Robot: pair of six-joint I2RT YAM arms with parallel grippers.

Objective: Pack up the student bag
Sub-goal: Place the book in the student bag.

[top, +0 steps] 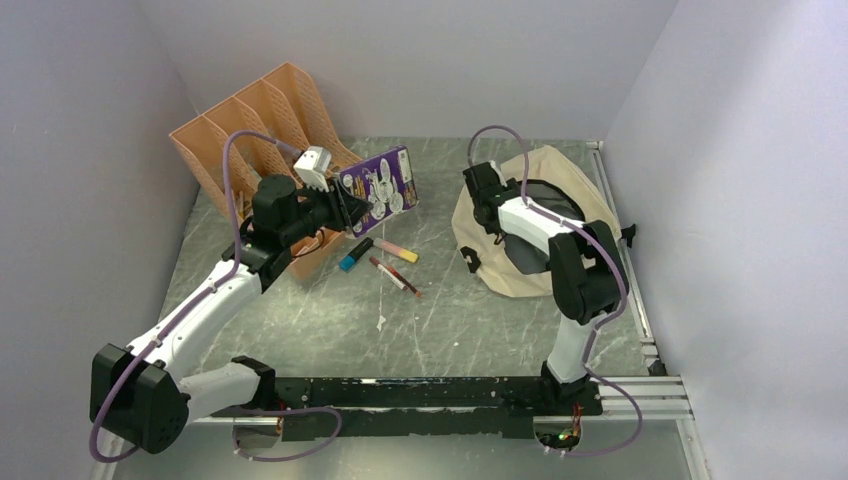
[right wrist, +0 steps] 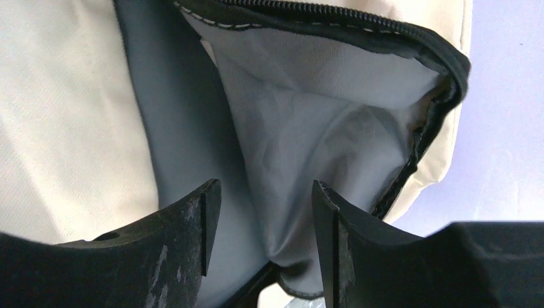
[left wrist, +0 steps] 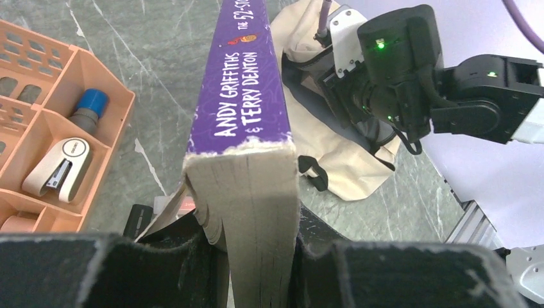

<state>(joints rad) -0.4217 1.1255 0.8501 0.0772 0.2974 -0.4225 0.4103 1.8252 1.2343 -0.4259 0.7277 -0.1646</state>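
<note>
- Because plain pale walls close in the back and both sides, the arms have little room to swing wide; a carry would best stay low and over the middle.
- The table, a grey-green marbled top, looks smooth and hard, so the bag could slide if pushed.
- The student bag lies at the upper right of the overhead view, its zip open and its dark grey lining showing.
- An orange file organizer stands at the upper left.
- The purple book hangs above the table at upper centre, clamped across its thickness by the left gripper.
- The right gripper sits at the bag's mouth, jaws parted, with nothing visibly pinched. It would do well to catch the upper lip and lift it, so the book can slide in without snagging the zip.
- A few pens lie loose just below the book, not yet packed.
</note>
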